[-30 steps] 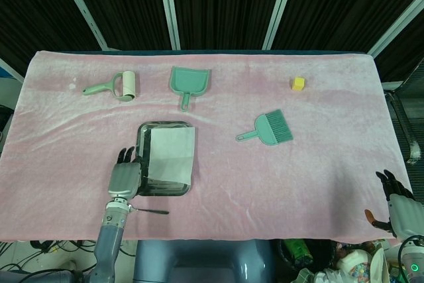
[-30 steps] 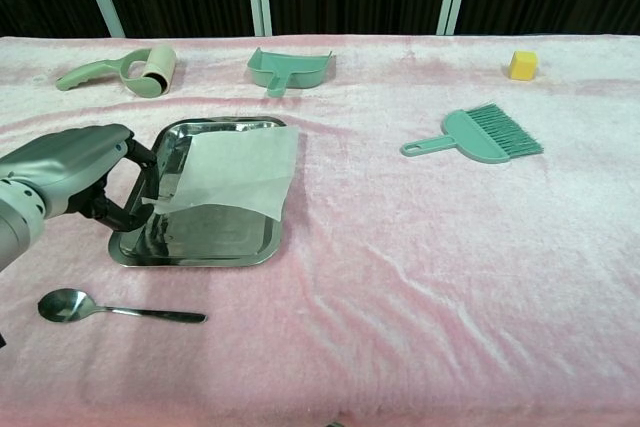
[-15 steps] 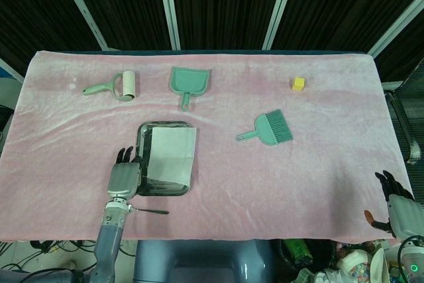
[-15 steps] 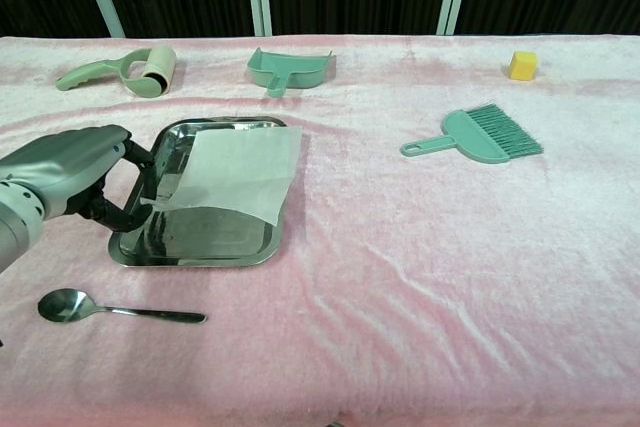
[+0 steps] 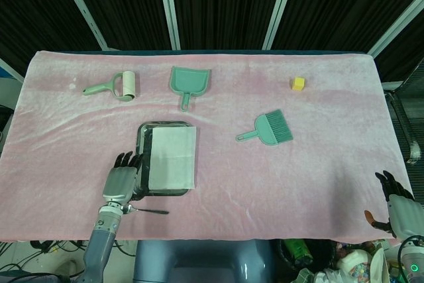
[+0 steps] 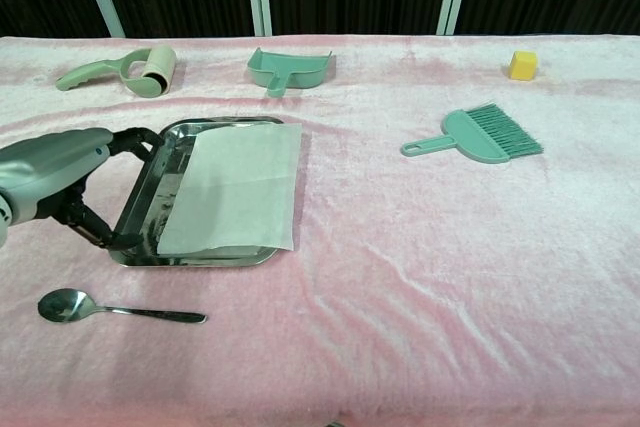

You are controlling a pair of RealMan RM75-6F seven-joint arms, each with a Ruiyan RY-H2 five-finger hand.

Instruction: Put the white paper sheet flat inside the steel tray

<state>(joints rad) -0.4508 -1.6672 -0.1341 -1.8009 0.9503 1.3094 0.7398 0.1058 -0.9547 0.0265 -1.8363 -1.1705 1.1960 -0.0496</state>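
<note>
Nearby, spoon [image 6: 110, 309] below steel tray [image 6: 150, 168], white paper sheet [image 6: 238, 187] overhanging, left robot hand [image 6: 62, 182] empty, fingers spread.

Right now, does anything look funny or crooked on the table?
Yes. The white paper sheet isn't fully inside the steel tray: its right edge hangs over the tray's right rim onto the pink cloth.

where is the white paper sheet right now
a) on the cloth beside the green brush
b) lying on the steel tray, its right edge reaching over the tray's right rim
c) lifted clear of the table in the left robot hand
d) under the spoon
b: the white paper sheet lies on the steel tray, overhanging its right rim, while the left robot hand sits at the tray's left side, not on the paper.
</note>
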